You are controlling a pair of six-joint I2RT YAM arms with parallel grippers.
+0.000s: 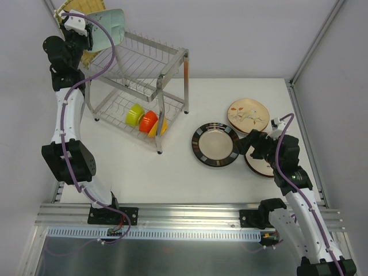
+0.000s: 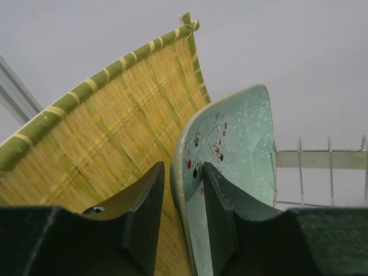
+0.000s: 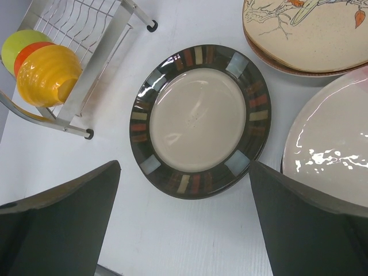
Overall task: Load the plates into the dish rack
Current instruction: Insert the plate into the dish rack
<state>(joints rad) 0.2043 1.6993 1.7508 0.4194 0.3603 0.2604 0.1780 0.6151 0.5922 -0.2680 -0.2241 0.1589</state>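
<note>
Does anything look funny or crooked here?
Nothing is broken or spilled. The teal plate and the yellow woven plate stand tilted on edge at the dish rack's top left end, the teal one between the left gripper's fingers.

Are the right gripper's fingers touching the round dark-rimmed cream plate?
Apart. The right wrist view shows the right gripper wide open above the round dark-rimmed cream plate, with bare white table between its left finger and the rim.

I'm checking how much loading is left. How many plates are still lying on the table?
3, maybe more hidden: the dark-rimmed plate mid-table, the floral plate behind it, and a glossy plate partly under the right arm. The floral plate seems to rest on another.
</note>
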